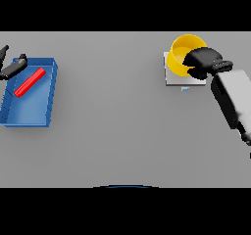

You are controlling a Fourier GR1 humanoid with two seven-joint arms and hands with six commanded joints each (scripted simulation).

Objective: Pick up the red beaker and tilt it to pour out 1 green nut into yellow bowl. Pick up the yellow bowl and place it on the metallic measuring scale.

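Sits at the left of the grey table [112, 131]: blue tray [41, 116], open-topped, holding a slanted red beaker [29, 82].

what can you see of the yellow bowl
The yellow bowl is round, plain and glossy, upright with its open mouth up. It sits on the scale at the table's far right. The right hand covers its right side, fingers curled over the rim. Its inside shows only yellow; whether a nut lies in it cannot be told.
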